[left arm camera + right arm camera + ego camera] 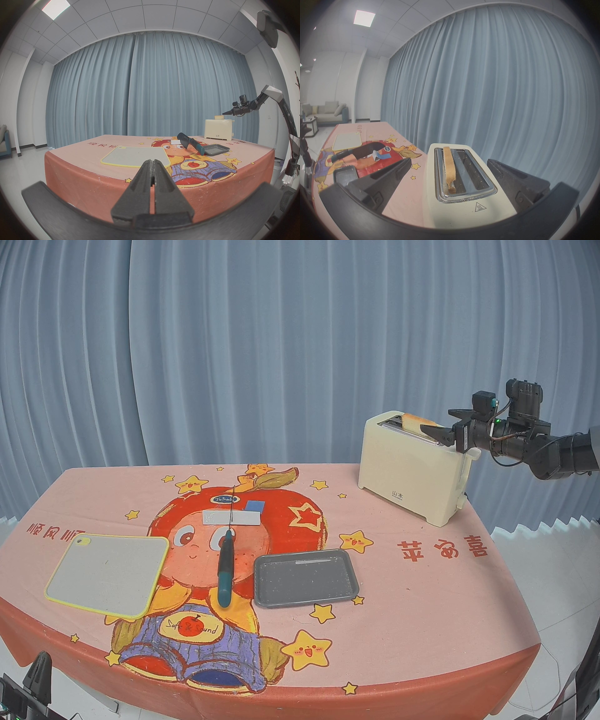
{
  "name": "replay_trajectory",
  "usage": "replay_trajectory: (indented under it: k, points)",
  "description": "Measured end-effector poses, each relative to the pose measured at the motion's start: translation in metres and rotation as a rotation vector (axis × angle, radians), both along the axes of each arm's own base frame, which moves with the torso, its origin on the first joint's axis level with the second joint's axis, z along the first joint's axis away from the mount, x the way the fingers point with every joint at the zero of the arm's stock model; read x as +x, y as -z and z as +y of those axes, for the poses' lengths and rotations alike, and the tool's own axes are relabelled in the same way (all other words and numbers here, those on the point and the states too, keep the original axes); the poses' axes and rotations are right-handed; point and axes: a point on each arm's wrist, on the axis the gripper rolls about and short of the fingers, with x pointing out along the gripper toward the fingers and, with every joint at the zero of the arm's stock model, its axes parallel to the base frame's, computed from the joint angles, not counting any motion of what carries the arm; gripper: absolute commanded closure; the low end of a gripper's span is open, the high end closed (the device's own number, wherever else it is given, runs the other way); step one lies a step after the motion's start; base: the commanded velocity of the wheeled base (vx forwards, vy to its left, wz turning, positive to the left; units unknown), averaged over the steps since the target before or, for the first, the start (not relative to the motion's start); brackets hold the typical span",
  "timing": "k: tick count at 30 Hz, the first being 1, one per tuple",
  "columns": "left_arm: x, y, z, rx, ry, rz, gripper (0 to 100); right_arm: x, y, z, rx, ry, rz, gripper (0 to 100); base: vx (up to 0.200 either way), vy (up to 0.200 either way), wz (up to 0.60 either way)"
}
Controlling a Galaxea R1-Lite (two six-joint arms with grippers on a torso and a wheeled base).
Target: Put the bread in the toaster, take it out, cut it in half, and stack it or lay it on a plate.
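A cream toaster stands at the table's back right. A browned bread slice sticks up out of one of its slots. My right gripper hovers open just above the toaster's top, its fingers spread to either side of the slots with nothing held. A teal-handled knife rests at the table's middle, its blade propped on a small white and blue stand. My left gripper is shut and empty, low in front of the table's front-left edge.
A grey tray lies right of the knife, and a yellow-rimmed cutting board sits at the front left. A blue curtain hangs behind the table. The tablecloth between the tray and the toaster is bare.
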Motion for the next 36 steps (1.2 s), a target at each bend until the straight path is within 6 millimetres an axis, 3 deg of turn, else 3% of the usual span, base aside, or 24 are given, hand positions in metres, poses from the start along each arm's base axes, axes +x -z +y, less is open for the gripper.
replay_trajectory:
  k: [8, 20, 21, 29, 36]
  points:
    - [0.000, 0.000, 0.000, 0.000, 0.000, 0.000, 100, -0.023, -0.015, -0.003, 0.071, 0.066, 0.037, 0, 0.000, 0.000, 0.00]
    - [0.000, 0.000, 0.000, 0.000, 0.000, 0.000, 100, -0.080, -0.021, -0.008, 0.112, 0.086, 0.109, 0, 0.000, 0.000, 0.00]
    - [0.000, 0.000, 0.000, 0.000, 0.000, 0.000, 100, -0.083, -0.021, -0.009, 0.113, 0.086, 0.112, 100, 0.000, 0.000, 0.00]
    - [0.000, 0.000, 0.000, 0.000, 0.000, 0.000, 100, -0.115, -0.016, -0.009, 0.123, 0.076, 0.140, 100, 0.000, 0.000, 0.00]
    - [0.000, 0.000, 0.000, 0.000, 0.000, 0.000, 100, -0.131, -0.010, -0.003, 0.157, 0.054, 0.091, 100, 0.000, 0.000, 0.00]
